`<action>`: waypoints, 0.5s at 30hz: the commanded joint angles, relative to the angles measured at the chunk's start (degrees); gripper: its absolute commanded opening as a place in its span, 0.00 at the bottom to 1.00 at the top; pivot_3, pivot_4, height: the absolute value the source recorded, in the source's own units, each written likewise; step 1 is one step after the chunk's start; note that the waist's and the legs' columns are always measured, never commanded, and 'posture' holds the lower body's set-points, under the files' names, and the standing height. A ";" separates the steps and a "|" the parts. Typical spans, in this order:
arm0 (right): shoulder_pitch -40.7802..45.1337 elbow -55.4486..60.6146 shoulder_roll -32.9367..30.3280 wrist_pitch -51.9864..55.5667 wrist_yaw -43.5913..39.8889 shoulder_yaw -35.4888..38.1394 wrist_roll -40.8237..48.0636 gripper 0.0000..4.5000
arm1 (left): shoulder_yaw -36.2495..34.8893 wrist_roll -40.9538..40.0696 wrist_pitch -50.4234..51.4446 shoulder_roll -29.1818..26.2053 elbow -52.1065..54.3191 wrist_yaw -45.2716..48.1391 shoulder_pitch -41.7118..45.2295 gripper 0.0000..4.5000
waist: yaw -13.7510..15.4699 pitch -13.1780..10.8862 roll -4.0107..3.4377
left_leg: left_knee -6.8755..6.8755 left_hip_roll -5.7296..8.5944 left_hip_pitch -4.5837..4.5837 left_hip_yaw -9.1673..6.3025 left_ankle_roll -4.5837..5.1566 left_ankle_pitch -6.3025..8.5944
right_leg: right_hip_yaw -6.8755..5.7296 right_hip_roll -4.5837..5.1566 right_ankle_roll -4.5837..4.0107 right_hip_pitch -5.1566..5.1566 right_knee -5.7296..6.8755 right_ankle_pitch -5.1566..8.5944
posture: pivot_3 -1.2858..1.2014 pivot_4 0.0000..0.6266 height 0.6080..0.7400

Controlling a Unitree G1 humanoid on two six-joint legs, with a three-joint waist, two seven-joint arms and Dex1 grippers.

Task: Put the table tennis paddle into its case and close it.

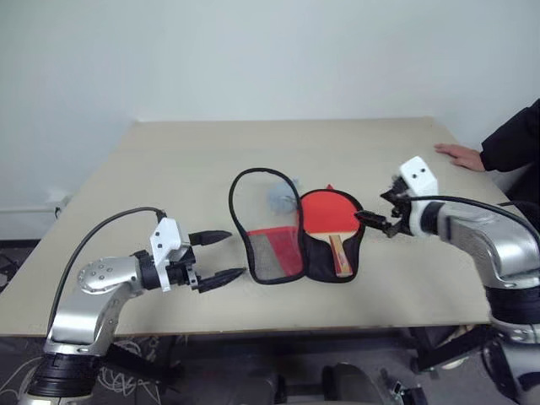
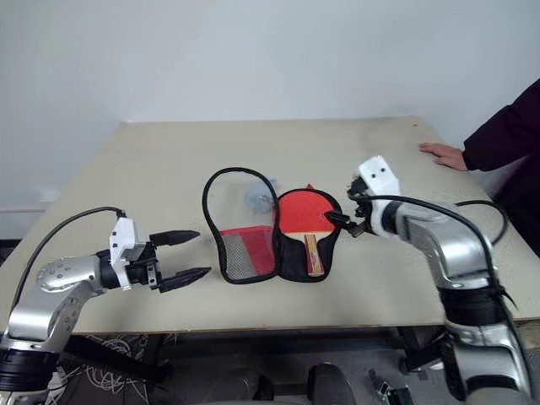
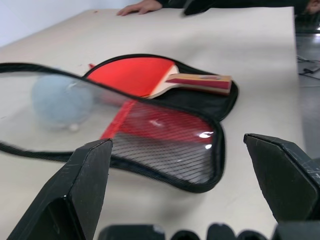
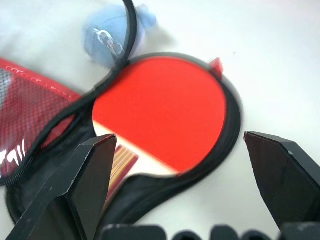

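The table tennis paddle (image 1: pixel 327 215) lies inside the open case (image 1: pixel 291 240) at bench (image 1: pixel 169 160) centre. Both hands, left hand (image 1: pixel 221 256) at 8 o'clock, right hand (image 1: pixel 377 221) at 3 o'clock, gape empty. The flap looks light and floppy; best pinched by its black edging.

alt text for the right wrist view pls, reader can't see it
The table tennis paddle, red face up, lies on the black half of the open case, with the right claw open above it. A pale blue ball sits on the table partly under the case's clear flap.

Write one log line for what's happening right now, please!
paddle: lying in open case | case: unzipped | left gripper: open | right gripper: open
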State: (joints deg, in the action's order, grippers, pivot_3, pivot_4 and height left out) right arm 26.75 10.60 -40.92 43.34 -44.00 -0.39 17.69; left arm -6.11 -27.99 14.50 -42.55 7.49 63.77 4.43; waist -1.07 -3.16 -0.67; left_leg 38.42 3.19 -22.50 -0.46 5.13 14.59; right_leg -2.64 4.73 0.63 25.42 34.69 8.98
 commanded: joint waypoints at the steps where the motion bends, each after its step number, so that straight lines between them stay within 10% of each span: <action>1: -3.15 -6.27 -4.39 -20.26 -13.45 3.76 0.57 0.99 | -3.72 -0.51 -1.53 -1.55 -3.82 0.97 2.09 1.00 | 0.00 -0.03 0.03 | 0.04 0.01 0.00 0.03 0.04 0.01 | -0.01 0.01 0.00 -0.01 0.00 0.00 | 0.52 0.00 0.85; 15: -2.09 -21.18 -4.83 -37.49 -21.00 3.59 -0.98 0.99 | -7.14 -4.74 9.65 -0.01 -11.96 -4.75 4.16 0.96 | 1.02 -0.08 0.11 | 0.37 -0.09 -0.08 0.06 0.09 0.03 | 0.14 0.19 0.00 0.01 0.10 -0.01 | 0.52 0.00 0.85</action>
State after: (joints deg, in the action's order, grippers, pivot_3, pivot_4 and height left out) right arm 23.13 -10.97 -45.85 6.95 -65.06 2.29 16.65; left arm -11.32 -29.78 20.40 -42.65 -6.23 59.61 8.04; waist -0.05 -3.24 -0.56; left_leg 38.79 3.10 -22.59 -0.40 5.20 14.64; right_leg -2.48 4.92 0.63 25.45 34.81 8.96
